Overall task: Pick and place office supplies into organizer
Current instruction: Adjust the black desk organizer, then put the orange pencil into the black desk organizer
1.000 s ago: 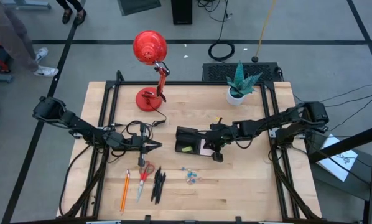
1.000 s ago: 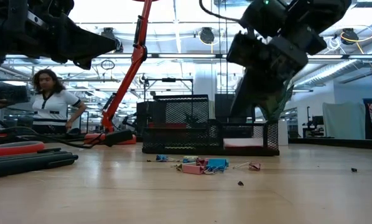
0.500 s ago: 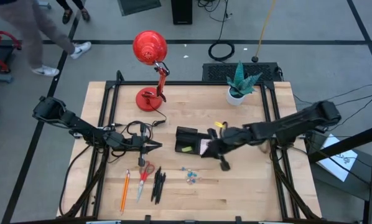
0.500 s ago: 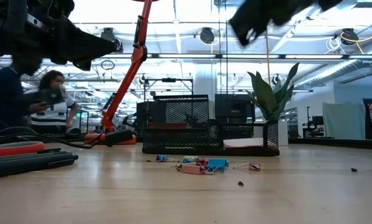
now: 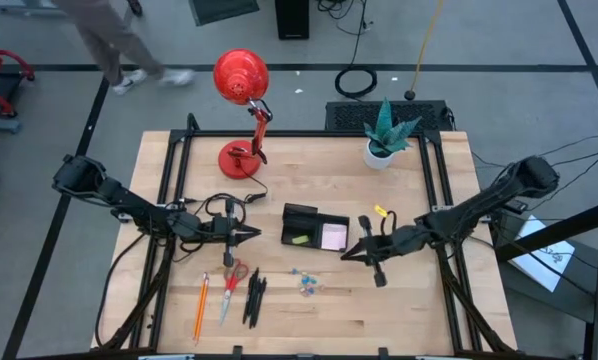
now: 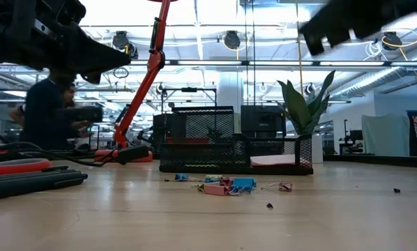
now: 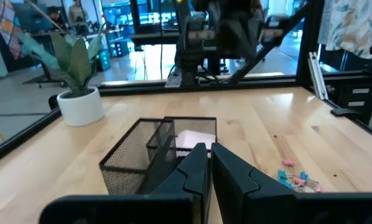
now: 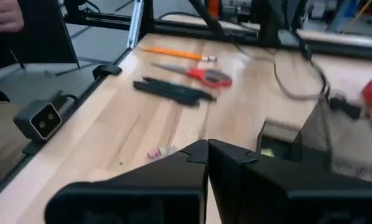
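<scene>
Nearest you, along the table's front edge, lie the orange pencil, the red-handled scissors and the black pens, side by side, with the tiny blue clips scattered a little to their right. Behind them, your left gripper hovers left of the organizer, its fingers pressed almost together and holding nothing. Your right gripper sits just off the organizer's front right corner, above the wood, its jaws fully closed and empty. The organizer stands in the middle of the table; you can see the pale square sticky-note pad in its right compartment and the yellow-green small piece in its left one. Farther back stand the red desk lamp and the white plant pot, and beyond the table a person is in the room.
</scene>
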Tool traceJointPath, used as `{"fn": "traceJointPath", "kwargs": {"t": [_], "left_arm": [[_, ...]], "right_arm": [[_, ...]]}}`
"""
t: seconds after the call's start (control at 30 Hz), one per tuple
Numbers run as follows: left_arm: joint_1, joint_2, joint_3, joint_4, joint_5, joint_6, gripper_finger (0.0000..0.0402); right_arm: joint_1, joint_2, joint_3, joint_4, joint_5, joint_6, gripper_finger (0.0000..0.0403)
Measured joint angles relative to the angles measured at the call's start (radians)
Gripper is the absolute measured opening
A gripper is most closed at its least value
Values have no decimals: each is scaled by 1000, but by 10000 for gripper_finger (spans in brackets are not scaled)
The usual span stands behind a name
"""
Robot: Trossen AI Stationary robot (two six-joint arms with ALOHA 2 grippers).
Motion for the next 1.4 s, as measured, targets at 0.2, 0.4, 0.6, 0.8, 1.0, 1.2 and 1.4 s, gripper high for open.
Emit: {"fn": "traceJointPath", "kwargs": {"t": [0.2,0.4,0.6,0.8,1.0,1.2,1.4], "left_arm": [[3,0,0,-8,-19,91,31],[41,0,0,8,-36,208,31],[79,0,0,42,-35,177,31],[94,0,0,48,-34,168,31],[95,0,0,47,-32,162,31],[95,0,0,16,1,163,31],[95,0,0,4,2,162,31]], "right_arm": [[-24,180,-159,318,-1,134,0],[-25,396,-143,431,-3,190,0],[-33,519,-103,436,4,199,0],[-71,538,-102,414,58,259,0],[-107,538,-102,413,56,255,0],[-115,538,-102,451,-20,219,0],[-111,450,-102,476,-207,142,0]]}}
